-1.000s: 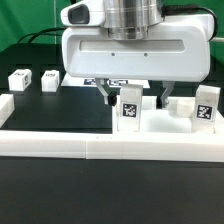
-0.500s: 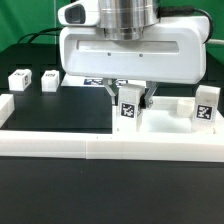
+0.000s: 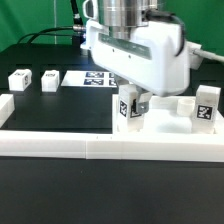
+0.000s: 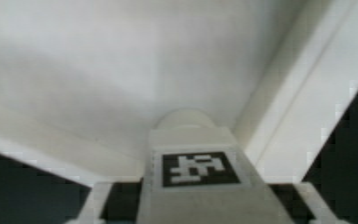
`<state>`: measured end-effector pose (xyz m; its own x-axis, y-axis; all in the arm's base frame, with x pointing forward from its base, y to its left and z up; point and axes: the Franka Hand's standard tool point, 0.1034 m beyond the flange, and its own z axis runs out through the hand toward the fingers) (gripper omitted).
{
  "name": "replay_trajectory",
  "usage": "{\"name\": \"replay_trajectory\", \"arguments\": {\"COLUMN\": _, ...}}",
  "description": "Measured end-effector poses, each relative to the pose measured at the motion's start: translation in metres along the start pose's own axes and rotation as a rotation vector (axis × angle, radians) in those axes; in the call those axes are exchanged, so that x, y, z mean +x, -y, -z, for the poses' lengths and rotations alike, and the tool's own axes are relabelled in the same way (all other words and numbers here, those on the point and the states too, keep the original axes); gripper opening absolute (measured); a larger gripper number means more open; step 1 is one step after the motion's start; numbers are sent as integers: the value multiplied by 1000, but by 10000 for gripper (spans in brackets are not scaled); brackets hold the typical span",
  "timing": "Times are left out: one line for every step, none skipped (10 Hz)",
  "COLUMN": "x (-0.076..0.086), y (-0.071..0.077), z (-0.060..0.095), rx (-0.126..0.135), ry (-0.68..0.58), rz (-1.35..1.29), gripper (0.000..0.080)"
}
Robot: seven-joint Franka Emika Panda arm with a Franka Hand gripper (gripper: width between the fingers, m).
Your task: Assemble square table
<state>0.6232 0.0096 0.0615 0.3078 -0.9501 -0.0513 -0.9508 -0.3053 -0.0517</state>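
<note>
My gripper (image 3: 131, 102) is shut on a white tagged leg block (image 3: 128, 113) and holds it upright at the edge of the white square slab (image 3: 165, 125), which lies flat behind the front border bar. The hand above is turned. In the wrist view the leg (image 4: 197, 150) runs out between my fingers (image 4: 108, 204) with its tag up, over the slab (image 4: 105, 70). One more leg (image 3: 207, 103) stands on the slab at the exterior view's right. Two legs (image 3: 18, 78) (image 3: 50, 78) lie on the black table at the left.
A long white border bar (image 3: 100, 150) runs across the front, with a short white bar end (image 3: 5, 108) at the left. A small white block (image 3: 184, 106) stands on the slab. The marker board (image 3: 100, 77) lies behind my hand. Cables run at the back.
The fingers closed on the leg block. The hand has since turned in place, and the leg has turned with it.
</note>
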Motion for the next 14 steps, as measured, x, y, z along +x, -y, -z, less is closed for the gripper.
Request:
{"name": "replay_trajectory", "arguments": {"x": 0, "y": 0, "z": 0, "rx": 12, "ry": -3, "rz": -189, "gripper": 290}}
{"name": "replay_trajectory", "arguments": {"x": 0, "y": 0, "z": 0, "rx": 16, "ry": -10, "rz": -250, "gripper": 290}}
{"name": "replay_trajectory", "arguments": {"x": 1, "y": 0, "z": 0, "rx": 17, "ry": -10, "rz": -309, "gripper": 290}}
{"name": "replay_trajectory", "arguments": {"x": 1, "y": 0, "z": 0, "rx": 18, "ry": -10, "rz": -374, "gripper": 290}}
{"name": "replay_trajectory", "arguments": {"x": 1, "y": 1, "z": 0, "rx": 19, "ry": -10, "rz": -414, "gripper": 290}}
{"name": "replay_trajectory", "arguments": {"x": 1, "y": 1, "z": 0, "rx": 20, "ry": -9, "rz": -491, "gripper": 290}}
{"name": "replay_trajectory", "arguments": {"x": 2, "y": 0, "z": 0, "rx": 20, "ry": -9, "rz": -538, "gripper": 290}}
{"name": "replay_trajectory", "arguments": {"x": 4, "y": -2, "z": 0, "rx": 15, "ry": -12, "rz": -703, "gripper": 290}}
{"name": "replay_trajectory", "arguments": {"x": 5, "y": -5, "z": 0, "rx": 13, "ry": -18, "rz": -792, "gripper": 294}}
{"name": "replay_trajectory", "arguments": {"x": 5, "y": -6, "z": 0, "rx": 10, "ry": -25, "rz": -818, "gripper": 294}}
{"name": "replay_trajectory", "arguments": {"x": 6, "y": -8, "z": 0, "rx": 8, "ry": -35, "rz": -877, "gripper": 303}}
{"name": "replay_trajectory", "arguments": {"x": 6, "y": -10, "z": 0, "rx": 7, "ry": -43, "rz": -888, "gripper": 307}}
{"name": "replay_trajectory", "arguments": {"x": 7, "y": -11, "z": 0, "rx": 6, "ry": -49, "rz": -886, "gripper": 307}}
{"name": "replay_trajectory", "arguments": {"x": 7, "y": -11, "z": 0, "rx": 5, "ry": -50, "rz": -860, "gripper": 307}}
